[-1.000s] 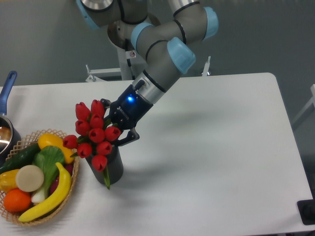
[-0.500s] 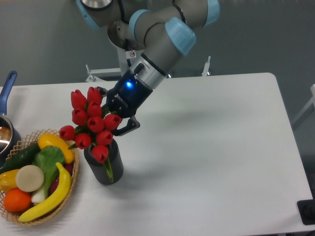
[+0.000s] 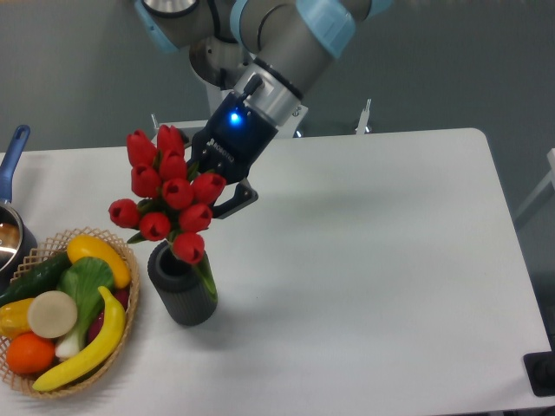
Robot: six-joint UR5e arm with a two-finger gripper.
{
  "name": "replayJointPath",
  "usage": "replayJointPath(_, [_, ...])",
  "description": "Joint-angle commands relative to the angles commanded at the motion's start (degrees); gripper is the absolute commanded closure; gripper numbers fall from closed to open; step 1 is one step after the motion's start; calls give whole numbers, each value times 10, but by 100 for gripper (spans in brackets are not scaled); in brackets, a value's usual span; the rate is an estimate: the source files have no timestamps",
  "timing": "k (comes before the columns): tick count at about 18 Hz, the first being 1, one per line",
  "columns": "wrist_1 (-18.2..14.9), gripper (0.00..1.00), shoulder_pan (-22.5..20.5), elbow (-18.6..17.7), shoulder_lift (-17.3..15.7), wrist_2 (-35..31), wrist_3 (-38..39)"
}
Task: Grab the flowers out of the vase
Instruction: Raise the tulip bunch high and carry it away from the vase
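The black fingers (image 3: pixel 227 189) are clamped on the bunch of red tulip buds with green leaves (image 3: pixel 166 198), held just above the dark grey ribbed cylindrical vase (image 3: pixel 183 294) on the white surface (image 3: pixel 373 260); one leaf overlaps the mouth, so a sideways pull might tip the vase toward the woven fruit basket (image 3: pixel 61 308).

Woven basket (image 3: pixel 121 334) of produce, pot (image 3: pixel 10 238)

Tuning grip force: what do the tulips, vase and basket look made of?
Flowers: likely plastic or fabric, buds uniformly red and smooth. Vase: dark grey, matte, ribbed; possibly rubber or plastic, can't tell. Basket: woven tan fibre, wicker-like, open weave at the rim.
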State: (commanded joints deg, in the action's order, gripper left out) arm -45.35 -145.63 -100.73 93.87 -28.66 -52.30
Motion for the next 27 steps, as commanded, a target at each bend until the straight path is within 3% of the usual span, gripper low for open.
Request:
replayJointPath(9, [0,56,-32,43,-3,-1,36])
replayJointPath(19, [-2,56,-136,43,-12,-8,28])
replayJointPath(27, [-3,56,-170,39,-7,-9,10])
